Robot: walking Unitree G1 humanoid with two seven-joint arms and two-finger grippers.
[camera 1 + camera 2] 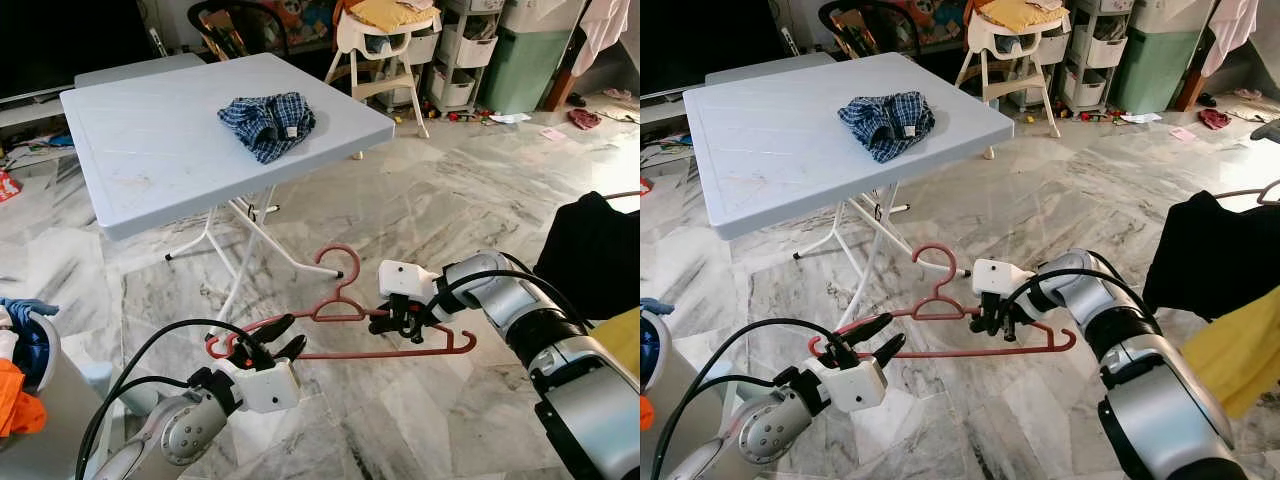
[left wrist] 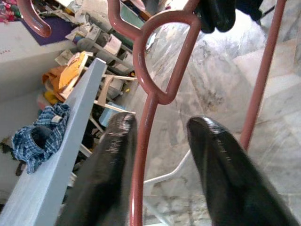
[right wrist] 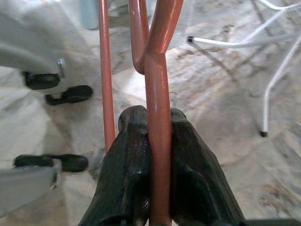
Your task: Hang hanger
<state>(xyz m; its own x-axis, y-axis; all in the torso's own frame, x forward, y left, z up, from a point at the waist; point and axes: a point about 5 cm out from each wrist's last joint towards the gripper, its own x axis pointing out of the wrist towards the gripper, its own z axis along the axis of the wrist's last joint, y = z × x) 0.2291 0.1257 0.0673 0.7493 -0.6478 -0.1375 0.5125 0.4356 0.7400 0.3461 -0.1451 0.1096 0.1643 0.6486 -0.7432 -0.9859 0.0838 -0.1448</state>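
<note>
I have the red hanger [image 1: 345, 325] held level in the air above the marble floor [image 1: 450, 200], near the robot. My right gripper [image 1: 400, 322] is clenched on its upper bar; my left gripper [image 1: 270, 345] has its fingers spread around the left end, not gripping. With one pinch point, I judge the hanger could swivel or slip as I turn. A white folding table [image 1: 150, 140] with a checked garment [image 1: 267, 122] stands far left; clutter lines the far wall.
</note>
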